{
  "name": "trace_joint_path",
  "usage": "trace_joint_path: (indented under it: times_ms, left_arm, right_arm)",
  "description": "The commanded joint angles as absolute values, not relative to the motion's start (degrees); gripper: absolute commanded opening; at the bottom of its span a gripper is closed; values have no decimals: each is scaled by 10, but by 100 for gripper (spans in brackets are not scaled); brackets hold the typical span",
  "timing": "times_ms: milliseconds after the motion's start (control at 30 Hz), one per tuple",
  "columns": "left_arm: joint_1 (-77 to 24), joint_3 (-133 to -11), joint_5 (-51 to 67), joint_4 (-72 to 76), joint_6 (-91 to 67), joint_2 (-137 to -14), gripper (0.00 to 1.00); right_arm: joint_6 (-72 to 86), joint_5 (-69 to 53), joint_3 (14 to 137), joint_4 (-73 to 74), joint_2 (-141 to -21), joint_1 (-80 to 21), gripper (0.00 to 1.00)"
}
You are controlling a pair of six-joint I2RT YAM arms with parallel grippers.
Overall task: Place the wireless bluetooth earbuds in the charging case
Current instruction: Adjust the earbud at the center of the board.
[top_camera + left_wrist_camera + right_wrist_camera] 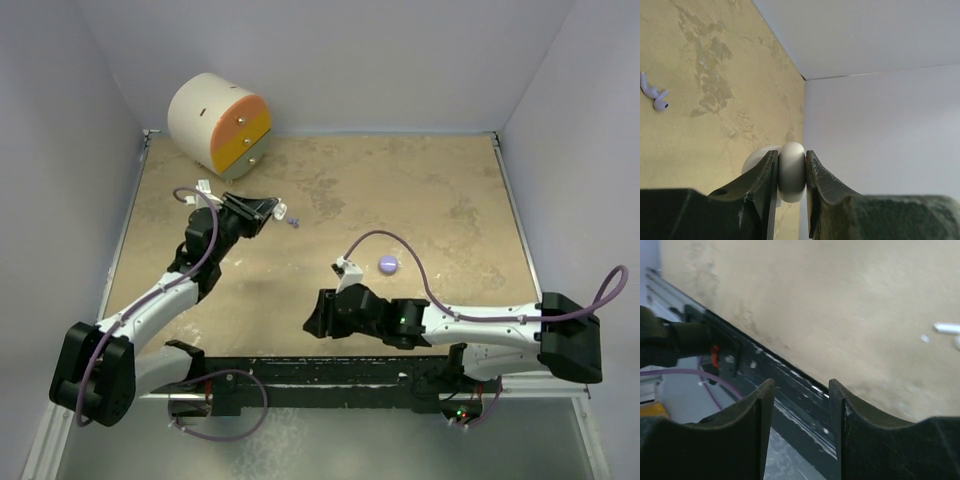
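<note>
Two purple earbuds are found just right of the left jaws, clamped on a white puck [791, 172]; the right jaws, parted and empty, are farther off.

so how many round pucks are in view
2: a lilac puck on the table right of centre, a white puck clamped in the left gripper. Others may be hidden.

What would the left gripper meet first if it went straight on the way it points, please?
Nothing close: the left gripper, shut on a round white puck, faces bare tan tabletop, then probably the pale wall. The small lilac earbuds lie aside.
</note>
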State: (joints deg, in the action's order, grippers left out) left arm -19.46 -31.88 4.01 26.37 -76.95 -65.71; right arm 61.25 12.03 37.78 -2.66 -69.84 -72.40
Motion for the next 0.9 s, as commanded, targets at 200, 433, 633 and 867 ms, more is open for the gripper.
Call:
trace_joint_path:
  times_ms: [200,433,633,867]
  left_arm:
    - [-213,-326,33,236,-749,-623,0]
    - [-213,-329,37,243,-751,-634,0]
    - [-213,-338,44,254,-751,-645,0]
    - [-213,-355,59,268,-751,-673,0]
  right_arm:
    - [767,160,270,8,-590,-728,58]
    - [798,145,257,25,-605,-727,62]
    - [822,166,251,50,-583,-718,72]
    - [831,182,265,39,-612,-704,78]
